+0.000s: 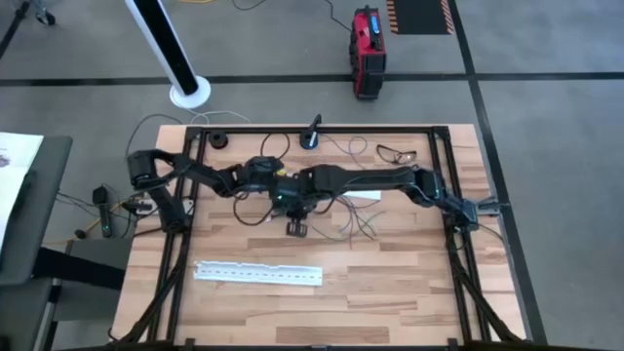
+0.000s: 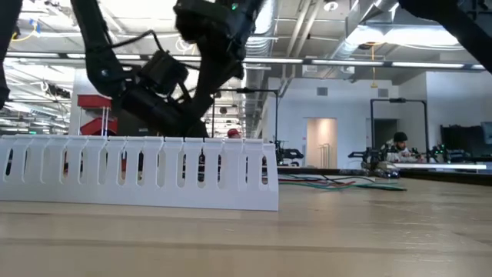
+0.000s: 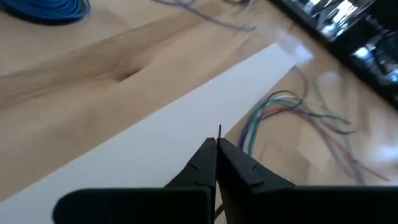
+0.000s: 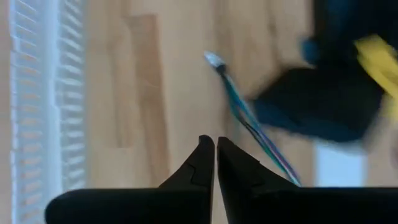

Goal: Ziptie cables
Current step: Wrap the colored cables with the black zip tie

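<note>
The cables [image 1: 346, 210] lie as a loose bunch of thin coloured wires on the wooden table, right of centre; they also show in the left wrist view as cables [image 3: 292, 112] and in the right wrist view as cables [image 4: 249, 118]. Both arms meet over the table's middle. My left gripper [image 3: 217, 146] is shut above a flat white strip [image 3: 174, 137], with a thin dark sliver standing up between its tips. My right gripper [image 4: 215, 144], seen in the high view as the right gripper [image 1: 295, 226], is shut above bare wood beside the cables and touches nothing. My left gripper pinches a thin dark sliver [image 3: 219, 129] between its two fingertips. Only its short free end shows above the tips; the rest is hidden by the fingers. What the sliver belongs to cannot be told.
A long white perforated strip [image 1: 258, 274] lies near the front edge and fills the low view's left as the perforated strip [image 2: 138, 173]. A blue-black round device [image 1: 310, 139] and glasses [image 1: 396, 153] sit at the far edge. Black frame rails [image 1: 185, 195] run along both sides.
</note>
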Robot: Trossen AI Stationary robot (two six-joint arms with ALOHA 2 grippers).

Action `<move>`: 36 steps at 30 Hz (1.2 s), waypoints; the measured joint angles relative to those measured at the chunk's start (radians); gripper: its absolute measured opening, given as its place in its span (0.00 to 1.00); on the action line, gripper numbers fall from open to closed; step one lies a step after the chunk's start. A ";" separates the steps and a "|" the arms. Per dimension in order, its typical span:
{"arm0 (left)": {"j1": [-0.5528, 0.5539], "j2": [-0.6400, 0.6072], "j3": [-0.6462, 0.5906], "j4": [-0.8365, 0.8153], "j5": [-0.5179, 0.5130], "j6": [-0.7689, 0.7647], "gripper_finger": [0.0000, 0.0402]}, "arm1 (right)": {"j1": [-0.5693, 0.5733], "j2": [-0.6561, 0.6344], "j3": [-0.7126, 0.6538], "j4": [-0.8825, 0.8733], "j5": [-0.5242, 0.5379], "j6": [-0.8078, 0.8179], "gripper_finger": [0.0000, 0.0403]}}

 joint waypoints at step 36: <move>0.102 0.183 0.076 0.049 0.288 0.148 0.00 | -0.004 0.104 0.099 0.203 -0.211 -0.216 0.26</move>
